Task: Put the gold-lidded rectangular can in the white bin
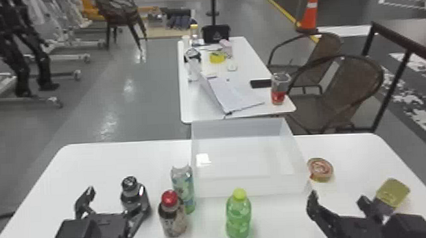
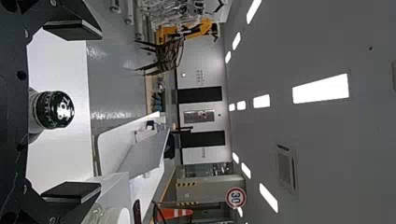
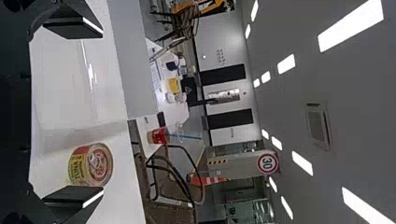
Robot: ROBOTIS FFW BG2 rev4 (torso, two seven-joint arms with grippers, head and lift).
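The gold-lidded rectangular can (image 1: 393, 192) stands at the table's right side, just beyond the right finger of my right gripper (image 1: 339, 204), which is open. The right wrist view shows that gripper (image 3: 74, 112) with its fingers wide apart and nothing held. My left gripper (image 1: 111, 207) is at the left of the table, open, with a black-capped bottle (image 1: 134, 196) near its right finger. In the left wrist view the gripper (image 2: 72, 112) has the bottle's cap (image 2: 55, 110) between its spread fingers, untouched. The white bin (image 1: 249, 185) sits at the table's middle back.
A red-capped bottle (image 1: 172, 216), a patterned can-like bottle (image 1: 183, 188) and a green bottle (image 1: 239, 215) stand in front of the bin and to its left. A round tuna can (image 1: 320, 170) is right of the bin. Another table (image 1: 201, 110) lies behind.
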